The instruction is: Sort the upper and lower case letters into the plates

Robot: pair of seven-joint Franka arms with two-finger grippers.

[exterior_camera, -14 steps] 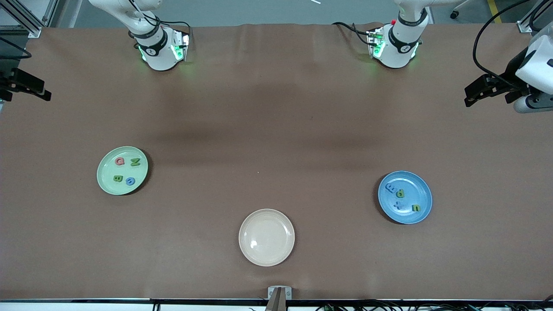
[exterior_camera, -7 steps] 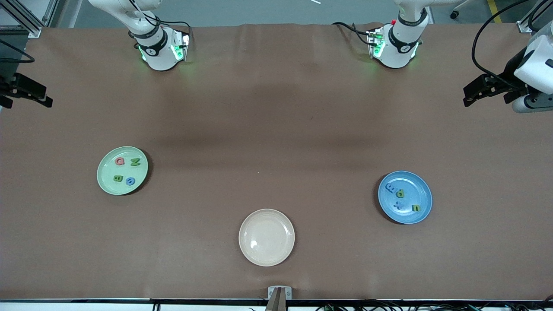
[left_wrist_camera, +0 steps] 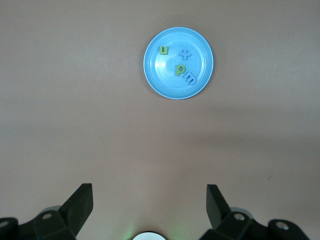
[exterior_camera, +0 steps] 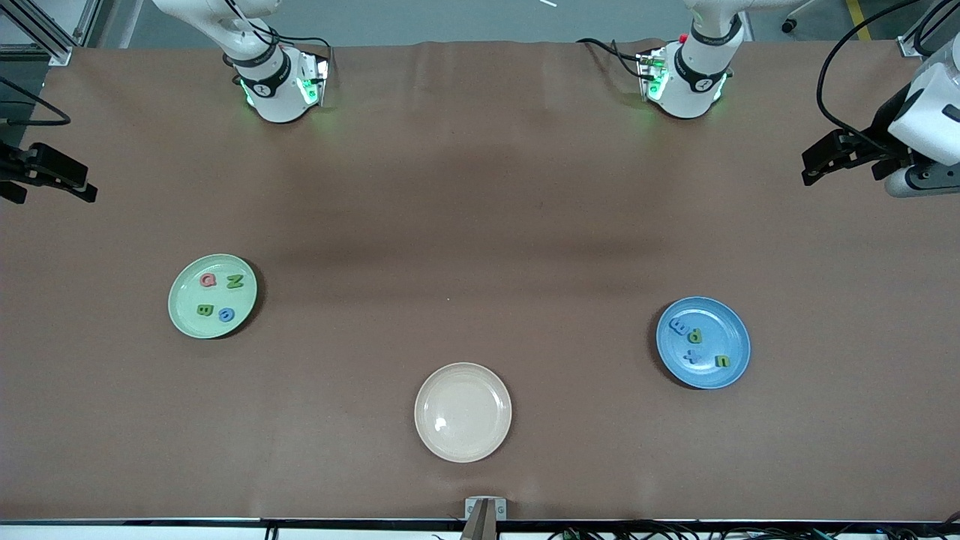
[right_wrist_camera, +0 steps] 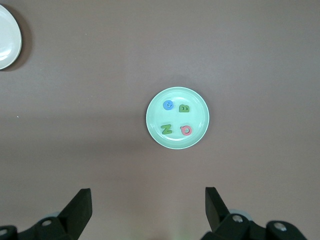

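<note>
Letters (exterior_camera: 217, 297) flat in mint plate (exterior_camera: 180, 315) and blue plate (exterior_camera: 731, 330); both claws (left_wrist_camera: 149, 205) (right_wrist_camera: 148, 207) open, empty.

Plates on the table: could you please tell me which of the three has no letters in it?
The cream plate, nearest the front camera, holds nothing. The green plate and the blue plate each hold four letters.

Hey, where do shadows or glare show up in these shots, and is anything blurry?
Front view: soft dark bands of shadow cross the table between the bases and the plates; a small glare spot sits on the cream plate. Left wrist view: the blue plate shows a pale sheen in its middle; its letters stay readable. Right wrist view: the mint plate is evenly lit and sharp.
</note>
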